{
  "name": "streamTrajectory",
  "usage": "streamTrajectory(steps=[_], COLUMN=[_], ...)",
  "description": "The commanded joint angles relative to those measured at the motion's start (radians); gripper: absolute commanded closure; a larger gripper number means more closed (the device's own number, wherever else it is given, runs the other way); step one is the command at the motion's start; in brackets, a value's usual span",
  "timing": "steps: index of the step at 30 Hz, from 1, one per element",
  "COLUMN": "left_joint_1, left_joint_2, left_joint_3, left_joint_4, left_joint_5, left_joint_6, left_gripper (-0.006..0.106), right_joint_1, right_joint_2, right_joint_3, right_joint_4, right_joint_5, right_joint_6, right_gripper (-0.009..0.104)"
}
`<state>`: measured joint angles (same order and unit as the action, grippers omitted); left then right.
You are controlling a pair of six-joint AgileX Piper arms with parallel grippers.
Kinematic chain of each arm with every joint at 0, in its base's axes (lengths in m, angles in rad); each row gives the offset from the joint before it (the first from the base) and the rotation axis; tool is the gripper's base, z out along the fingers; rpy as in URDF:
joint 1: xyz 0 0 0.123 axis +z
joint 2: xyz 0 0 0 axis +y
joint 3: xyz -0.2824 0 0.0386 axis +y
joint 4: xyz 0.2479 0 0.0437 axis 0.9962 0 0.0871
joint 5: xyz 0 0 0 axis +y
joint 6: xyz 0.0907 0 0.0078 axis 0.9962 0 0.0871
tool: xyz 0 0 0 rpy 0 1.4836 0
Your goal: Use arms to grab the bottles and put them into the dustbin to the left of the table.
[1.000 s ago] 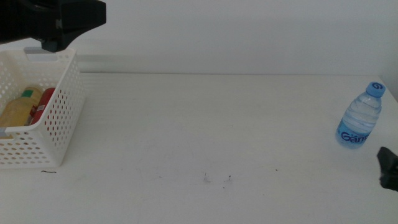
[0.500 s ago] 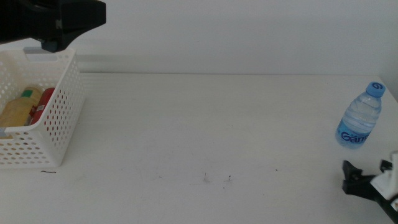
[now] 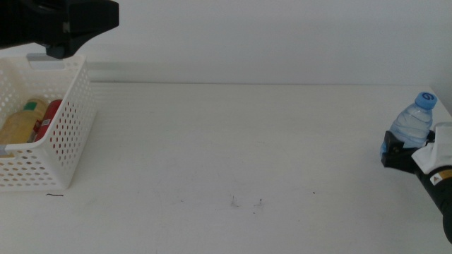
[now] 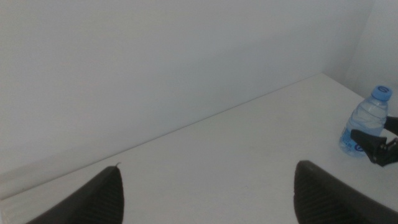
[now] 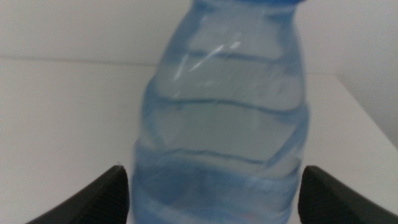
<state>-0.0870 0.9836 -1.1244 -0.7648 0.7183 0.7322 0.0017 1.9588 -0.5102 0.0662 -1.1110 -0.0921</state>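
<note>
Currently right gripper jaws apart, straddling the lower body of the upright water bottle at the right edge of the tabletop; contact not discernible. Left gripper jaws spread wide, holding nothing, hanging above the dustbin at far left. Inside the dustbin: yellow tea bottle lying just beside the red can
</note>
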Motion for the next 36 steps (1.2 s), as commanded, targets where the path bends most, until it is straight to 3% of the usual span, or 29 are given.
streamTrajectory(steps=[1, 9, 11, 12, 14, 16, 22, 25, 30, 36], left_joint_1=[-0.003, -0.003, -0.003, -0.003, -0.003, -0.003, -0.003, -0.003, -0.003, -0.003], left_joint_2=[-0.003, -0.003, -0.003, -0.003, -0.003, -0.003, -0.003, -0.003, -0.003, -0.003], left_joint_3=[0.004, 0.004, 0.004, 0.004, 0.004, 0.004, 0.004, 0.004, 0.004, 0.004], left_joint_4=[-0.002, 0.034, 0.035, 0.035, 0.035, 0.035, 0.034, 0.034, 0.036, 0.036], left_joint_5=[-0.008, -0.008, -0.008, -0.008, -0.008, -0.008, -0.011, -0.011, -0.013, -0.013], left_joint_6=[0.003, 0.003, 0.003, 0.003, 0.003, 0.003, 0.003, 0.003, 0.003, 0.003], left_gripper=[0.007, 0.007, 0.007, 0.007, 0.007, 0.007, 0.007, 0.007, 0.007, 0.007], right_joint_1=[-0.004, -0.004, -0.004, -0.004, -0.002, 0.013, 0.175, 0.282, 0.446, 0.529], right_joint_2=[0.009, 0.074, 0.078, 0.078, 0.078, 0.058, -0.005, 0.015, 0.128, 0.28], right_joint_3=[-0.026, -0.094, -0.098, -0.1, -0.1, -0.1, -0.222, -0.368, -0.627, -0.837], right_joint_4=[0.036, 0.044, 0.044, 0.044, 0.044, -0.004, -0.265, -0.355, -0.411, -0.428], right_joint_5=[0.012, 0.016, 0.012, 0.015, 0.009, 0.006, 0.05, 0.192, 0.317, 0.395], right_joint_6=[-0.014, -0.014, -0.014, -0.014, -0.014, -0.008, 0.099, 0.209, 0.278, 0.276], right_gripper=[0.004, 0.004, 0.011, 0.021, 0.054, 0.096, 0.097, 0.097, 0.098, 0.098])
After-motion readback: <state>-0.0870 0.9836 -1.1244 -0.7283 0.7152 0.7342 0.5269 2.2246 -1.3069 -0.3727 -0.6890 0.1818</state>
